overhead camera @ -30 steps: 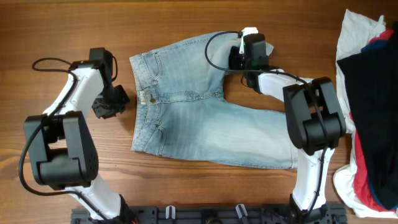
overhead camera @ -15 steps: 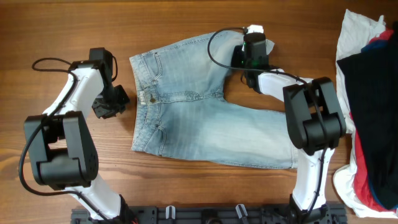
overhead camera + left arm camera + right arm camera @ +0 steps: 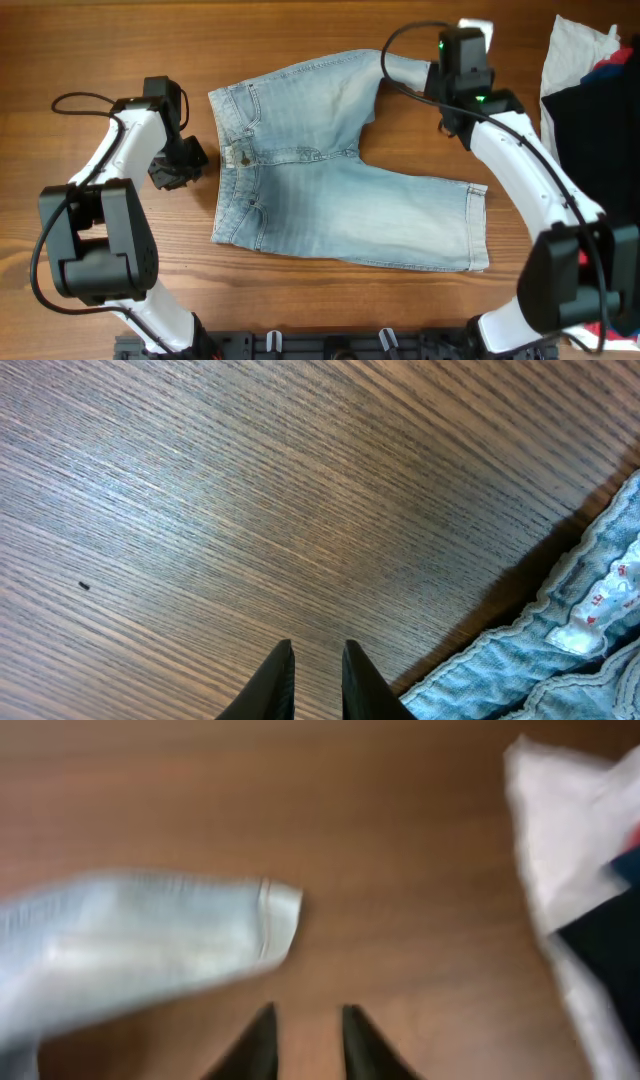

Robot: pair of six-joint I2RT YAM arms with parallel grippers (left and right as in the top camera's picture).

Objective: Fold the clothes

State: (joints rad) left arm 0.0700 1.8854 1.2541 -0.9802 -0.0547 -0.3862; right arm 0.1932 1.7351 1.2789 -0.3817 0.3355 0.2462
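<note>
— At the near edge of the table (image 3: 300,300), what sits closest?
— A dark mounting rail (image 3: 330,347). Just beyond it lie the denim shorts (image 3: 330,200), spread flat on the wood, with the waistband (image 3: 228,170) to the left and both legs running right
— Anything over them?
— The lower leg (image 3: 420,225) is uncovered, and the right arm (image 3: 520,167) passes just beside its end. The upper leg (image 3: 330,90) angles toward the far side, and a black cable (image 3: 400,32) arcs over its end in the overhead view
— And the left gripper (image 3: 318,650)?
— It is just left of the waistband, over bare wood. Its fingers stand a narrow gap apart with nothing between them. A white label (image 3: 600,615) with red marks shows on the waistband at the edge of its view
— The right gripper (image 3: 309,1012)?
— Farther back, to the right of the upper leg's hem (image 3: 268,920), fingertips apart from it. They are spread and empty, with wood showing between them. That view is blurred
— What else is around?
— A pile of white, dark navy and red garments (image 3: 590,150) lies along the right edge, apart from the shorts. The right arm's near link stands in front of part of it. A cable loop (image 3: 70,97) lies left of the left arm (image 3: 125,140)
</note>
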